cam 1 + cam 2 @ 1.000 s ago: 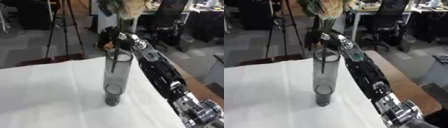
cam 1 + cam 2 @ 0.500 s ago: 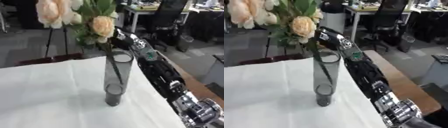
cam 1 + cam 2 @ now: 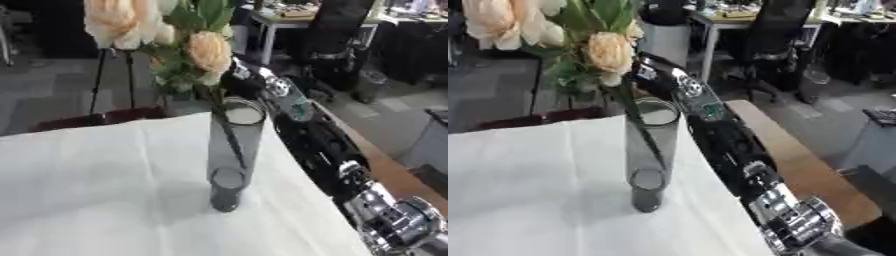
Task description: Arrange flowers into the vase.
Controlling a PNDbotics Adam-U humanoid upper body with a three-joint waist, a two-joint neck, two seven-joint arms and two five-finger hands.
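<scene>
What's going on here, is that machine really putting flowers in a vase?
Yes. The robot's right arm reaches across to a tall dark glass vase that stands upright on the white-covered table. A bunch of peach flowers with green leaves is being set in: the stems run down inside the vase and the blooms stand above its rim. The right hand is just behind the bunch near the rim; its fingers are hidden. The left hand is not in view.

Peach flowers (image 3: pixel 203 50) with stem inside tall smoky glass vase (image 3: pixel 232 155), upright.
</scene>
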